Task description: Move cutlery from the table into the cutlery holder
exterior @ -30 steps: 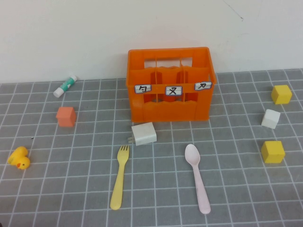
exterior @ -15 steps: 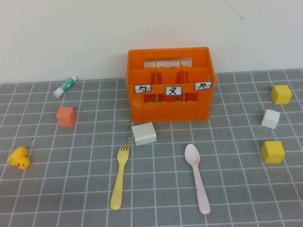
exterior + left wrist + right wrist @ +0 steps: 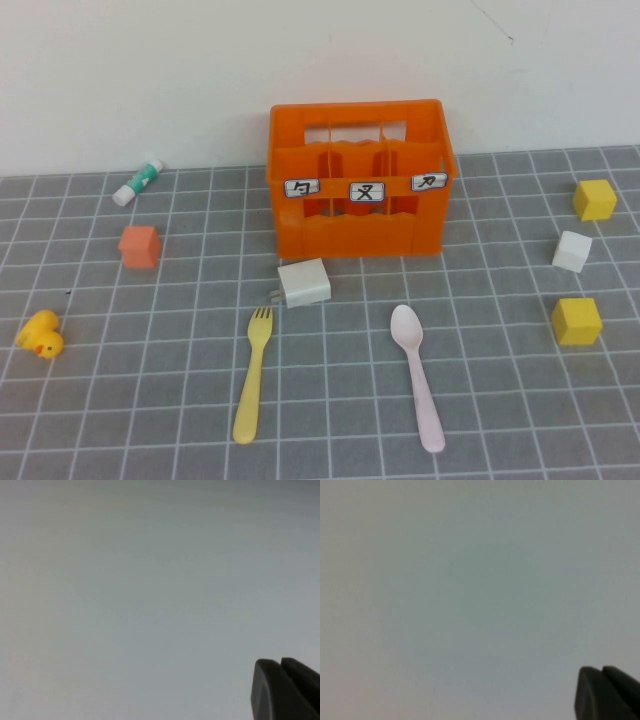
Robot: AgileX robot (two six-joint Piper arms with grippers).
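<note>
The yellow fork (image 3: pixel 251 376) and the pale pink spoon (image 3: pixel 417 376) lie flat on the grey gridded worktop (image 3: pixel 140 400) near its front edge, well apart from each other, heads toward the orange cutlery holder (image 3: pixel 358 178), which stands upright by the back edge with its three white labels facing forward. A white charger plug (image 3: pixel 302 283) sits between the holder and the fork's tines, just beside the holder's front. Toward the left edge are an orange-pink cube (image 3: pixel 139 246), a small tube (image 3: pixel 138 181) and a yellow duck (image 3: pixel 40 334); toward the right edge are two yellow cubes (image 3: pixel 577 321) with a white cube (image 3: pixel 571 250) between them. The left claw (image 3: pixel 287 690) and right claw (image 3: pixel 607 692) each show only as a dark tip against blank grey background in their wrist views, away from the worktop; both are closed, holding nothing.
</note>
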